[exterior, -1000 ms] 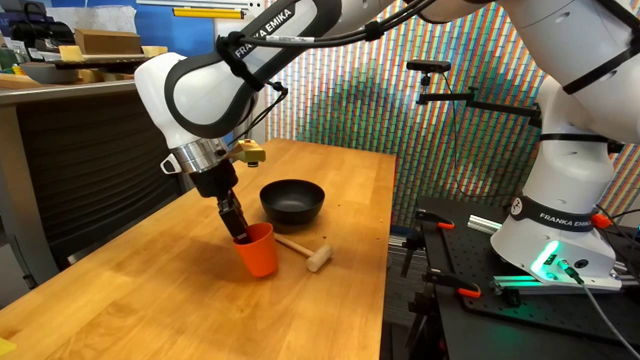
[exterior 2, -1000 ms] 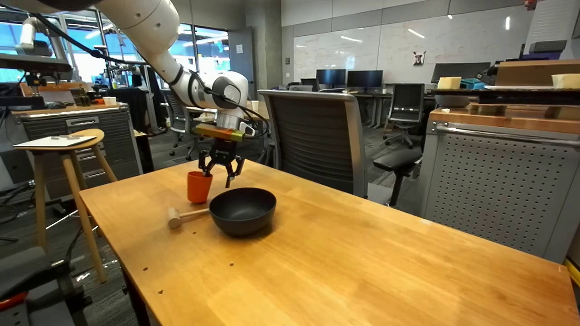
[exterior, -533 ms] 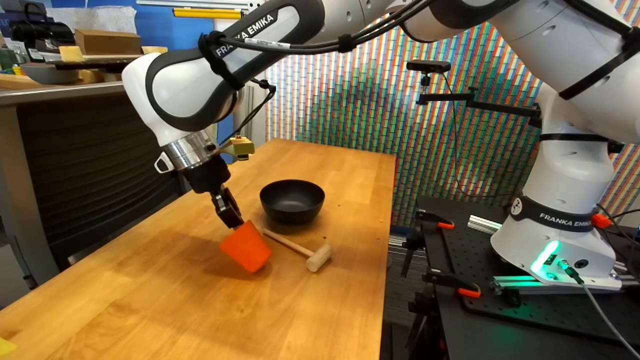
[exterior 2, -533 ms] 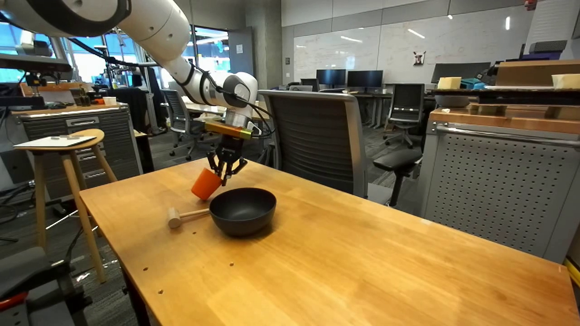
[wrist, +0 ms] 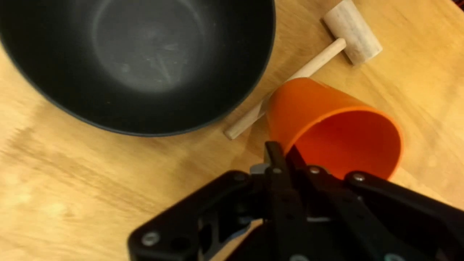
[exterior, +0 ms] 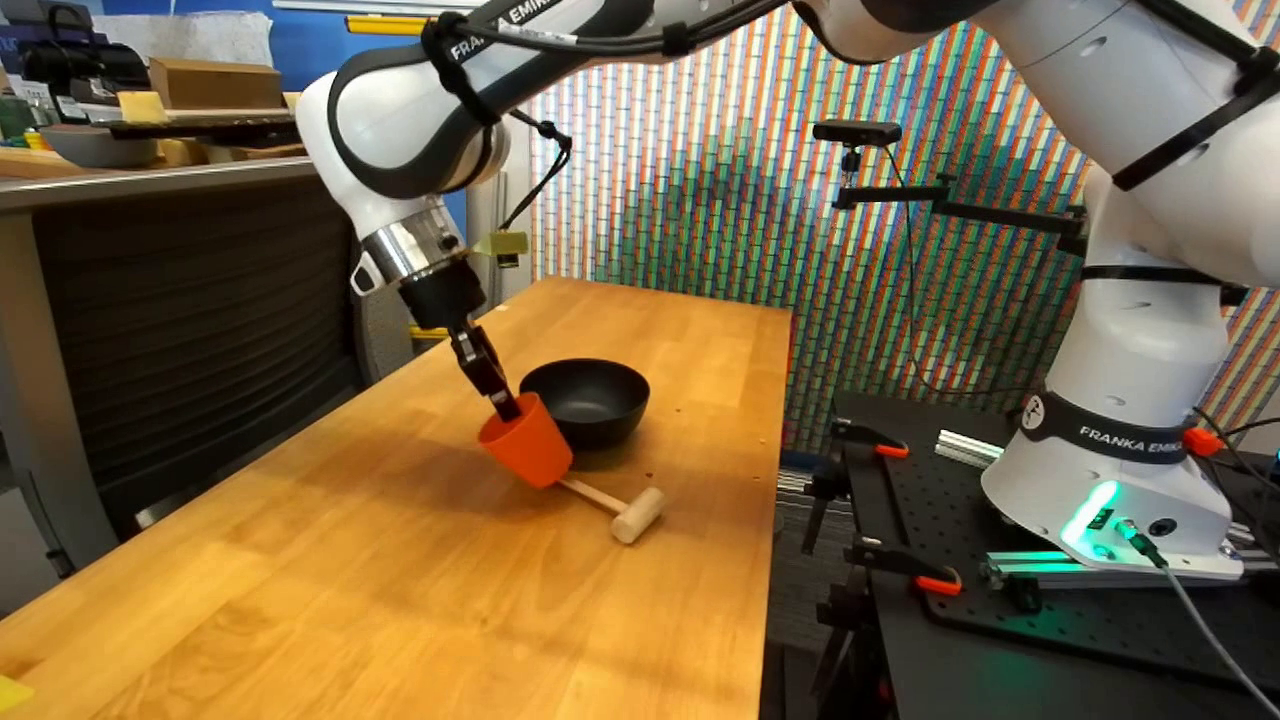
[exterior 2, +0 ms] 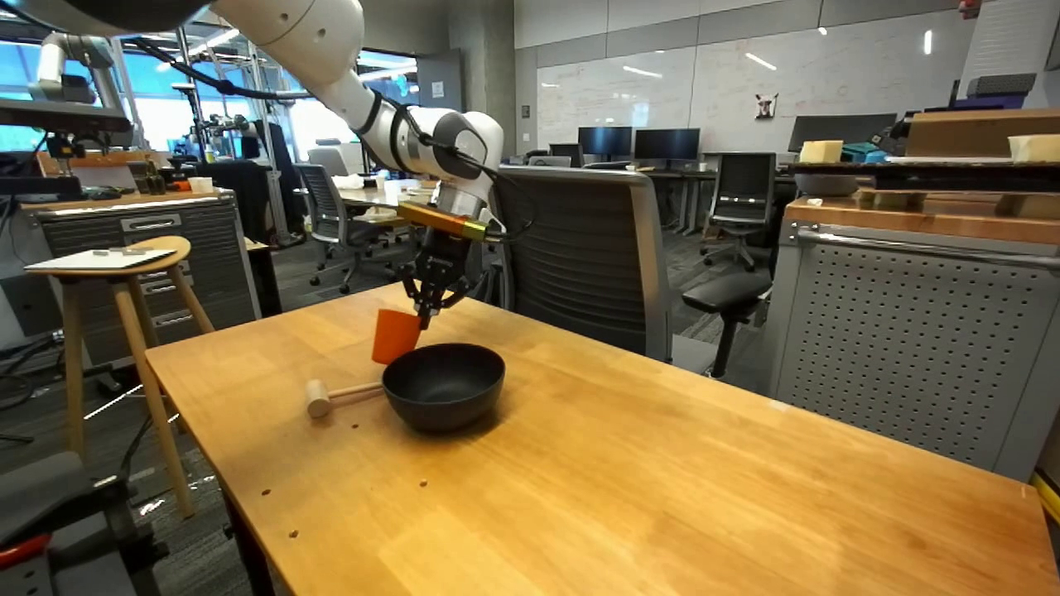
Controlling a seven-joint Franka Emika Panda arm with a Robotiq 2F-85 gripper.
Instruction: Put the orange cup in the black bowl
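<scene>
The black bowl [wrist: 152,43] rests upright with nothing in it. Beside its rim hangs the orange cup [wrist: 308,98], tilted, its mouth facing up toward the wrist camera. My gripper [wrist: 285,149] is shut on the cup's wall, one finger inside the mouth and the other outside. In an exterior view the cup [exterior: 532,450] appears raised off the table, just short of the bowl [exterior: 600,425], with the gripper [exterior: 508,408] above it. From the opposite angle the cup [exterior 2: 394,338] stands behind the bowl [exterior 2: 443,401], which hides part of its base.
A small wooden mallet [wrist: 353,32] lies on the table by the bowl; the cup crosses over its handle in the wrist view. The wooden table [exterior: 400,600] bears them all. A dark office chair [exterior 2: 580,257] stands close against the table's edge.
The jaws have gone from wide apart to shut on the cup's wall. The cup, upright on the table a second ago, has tipped, risen and moved toward the bowl. Bowl and mallet have stayed put.
</scene>
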